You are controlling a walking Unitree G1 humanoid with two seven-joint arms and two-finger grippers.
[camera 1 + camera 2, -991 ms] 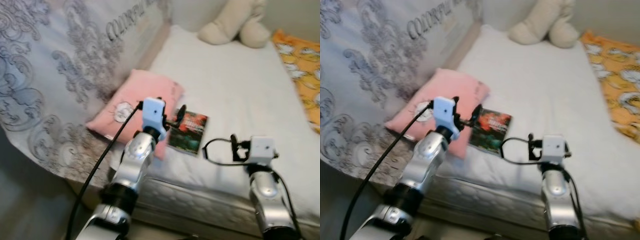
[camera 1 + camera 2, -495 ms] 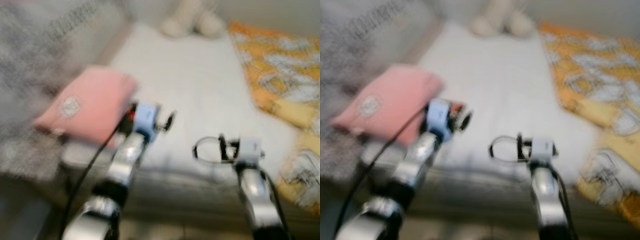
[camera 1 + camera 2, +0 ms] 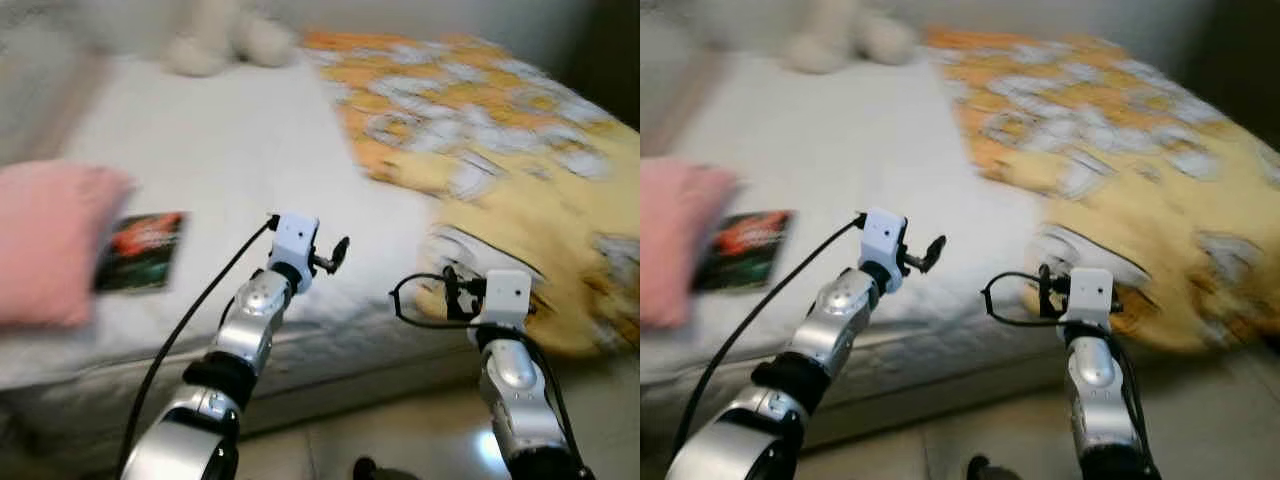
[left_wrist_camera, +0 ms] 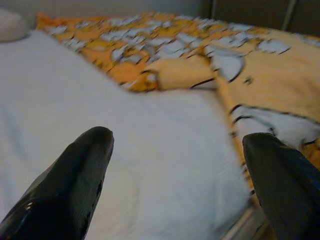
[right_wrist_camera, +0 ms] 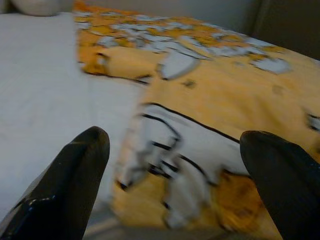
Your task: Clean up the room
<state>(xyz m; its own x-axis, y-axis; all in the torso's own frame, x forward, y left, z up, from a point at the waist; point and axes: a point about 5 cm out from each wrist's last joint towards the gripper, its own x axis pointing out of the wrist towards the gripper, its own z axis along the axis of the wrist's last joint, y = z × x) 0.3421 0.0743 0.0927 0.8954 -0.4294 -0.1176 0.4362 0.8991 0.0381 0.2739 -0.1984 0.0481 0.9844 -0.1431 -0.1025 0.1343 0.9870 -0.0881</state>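
Both grippers — left (image 4: 175, 165) and right (image 5: 172, 170) — hang released and empty over the bed's (image 3: 230, 150) near edge. A book (image 3: 140, 252) lies on the sheet beside a pink pillow (image 3: 45, 240) — a yellow blanket (image 3: 500, 150) covers the bed's right side.

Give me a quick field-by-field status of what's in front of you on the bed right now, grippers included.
surface: bed with white sheet
blanket: yellow and orange patterned blanket, covering the bed's right side and hanging over its front edge
book: dark-covered book flat on the sheet, left of the left arm
pillow: pink pillow at far left, beside the book
stuffed toy: cream, at the far end
left gripper: jaws open, empty, over the sheet
right gripper: jaws open, empty, facing the blanket's hanging edge
image quality: blurred
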